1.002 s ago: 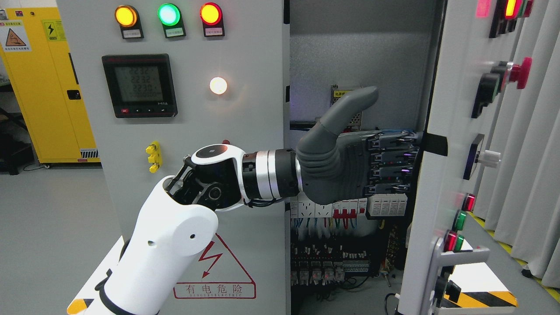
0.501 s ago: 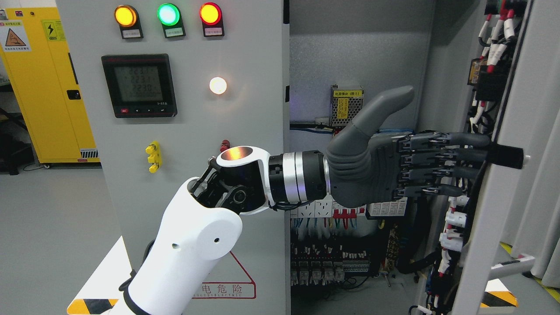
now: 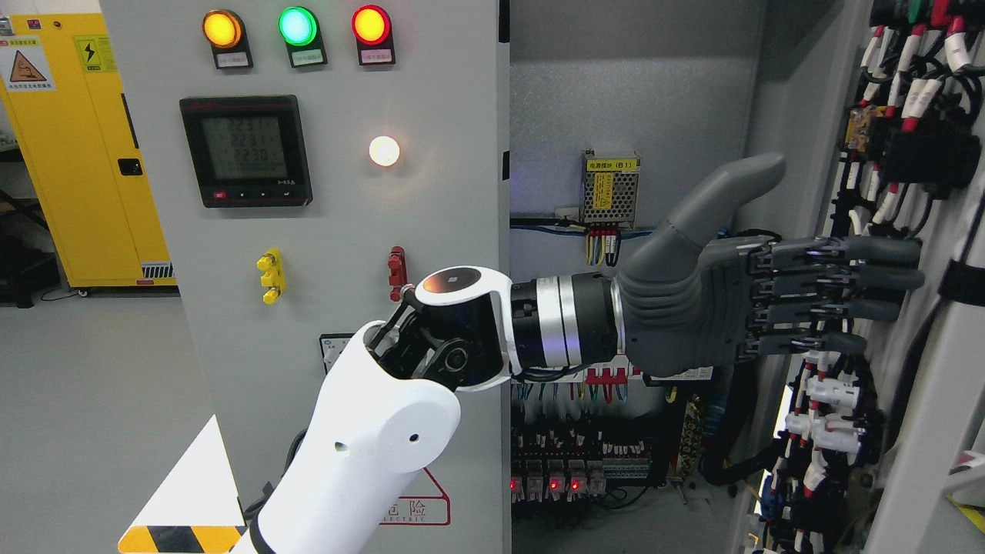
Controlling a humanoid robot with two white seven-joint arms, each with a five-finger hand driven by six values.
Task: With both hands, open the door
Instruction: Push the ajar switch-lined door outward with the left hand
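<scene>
The right-hand cabinet door [image 3: 935, 362] is swung far out, so I look at its wired inner face at the picture's right. My left hand [image 3: 839, 254], grey with straight fingers [image 3: 877, 277] and raised thumb, stretches across the cabinet opening and its fingertips rest against the door's inner side. It holds nothing. The left-hand door [image 3: 338, 231] stays closed, carrying three pilot lamps, a digital meter [image 3: 246, 150] and a white lamp. My right arm is out of view.
Inside the cabinet [image 3: 623, 115] are a small power supply, breakers and terminal rows with red LEDs low down. A yellow storage cabinet [image 3: 77, 146] stands at the far left. A yellow-black striped floor marking lies at the bottom left.
The right door has swung further outward, from showing its front buttons to showing its inner wiring. My left arm has extended to the right, following the door with flat fingers.
</scene>
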